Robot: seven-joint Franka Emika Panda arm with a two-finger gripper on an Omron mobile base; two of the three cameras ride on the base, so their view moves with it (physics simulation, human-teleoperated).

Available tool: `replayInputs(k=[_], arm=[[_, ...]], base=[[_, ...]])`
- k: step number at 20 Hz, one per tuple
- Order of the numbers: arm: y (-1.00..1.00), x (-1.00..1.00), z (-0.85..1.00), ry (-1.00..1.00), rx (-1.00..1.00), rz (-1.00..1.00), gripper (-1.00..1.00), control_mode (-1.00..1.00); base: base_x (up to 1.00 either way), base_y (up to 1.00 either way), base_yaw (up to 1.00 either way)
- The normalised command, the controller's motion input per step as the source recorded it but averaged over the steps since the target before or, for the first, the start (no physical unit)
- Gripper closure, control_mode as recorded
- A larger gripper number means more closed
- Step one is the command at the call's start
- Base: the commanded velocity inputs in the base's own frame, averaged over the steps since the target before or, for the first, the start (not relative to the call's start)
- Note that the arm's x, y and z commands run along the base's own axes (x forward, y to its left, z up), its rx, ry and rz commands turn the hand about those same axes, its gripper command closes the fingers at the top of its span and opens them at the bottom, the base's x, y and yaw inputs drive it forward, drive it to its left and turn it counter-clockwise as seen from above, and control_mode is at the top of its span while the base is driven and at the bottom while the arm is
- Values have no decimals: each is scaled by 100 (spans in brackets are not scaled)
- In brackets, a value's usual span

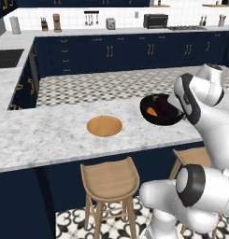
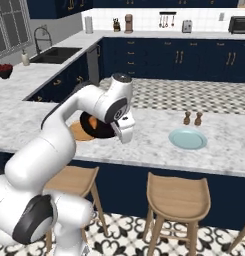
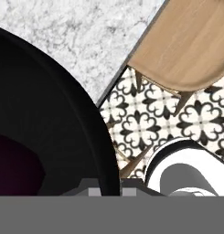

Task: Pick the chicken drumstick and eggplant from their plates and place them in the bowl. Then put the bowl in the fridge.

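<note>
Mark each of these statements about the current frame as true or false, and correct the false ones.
1. The end effector is shut on the rim of the black bowl. True.
2. The tan wooden plate holds the chicken drumstick. False: it is bare; the chicken drumstick lies in the bowl.
3. The eggplant is in the bowl. True.
4. The pale blue-green plate sits on a stool. False: it is on the marble counter.

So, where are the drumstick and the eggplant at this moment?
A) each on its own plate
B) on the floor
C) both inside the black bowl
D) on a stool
C: the drumstick and the eggplant lie inside the black bowl, and the wooden plate is bare.
</note>
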Motion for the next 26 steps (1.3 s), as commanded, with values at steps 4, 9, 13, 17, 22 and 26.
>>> replayInputs(k=[4, 9, 13, 17, 22, 26], arm=[[0, 0, 0, 0, 0, 0, 100, 100], [0, 0, 0, 0, 0, 0, 100, 100], [0, 0, 0, 0, 0, 0, 100, 100], [0, 0, 0, 0, 0, 0, 100, 100], [0, 0, 0, 0, 0, 0, 100, 100], [0, 0, 0, 0, 0, 0, 100, 100]], base=[[-11, -100, -31], [0, -100, -22], [-1, -100, -16], [-26, -100, -17], [-31, -100, -19], [-12, -100, -22]])
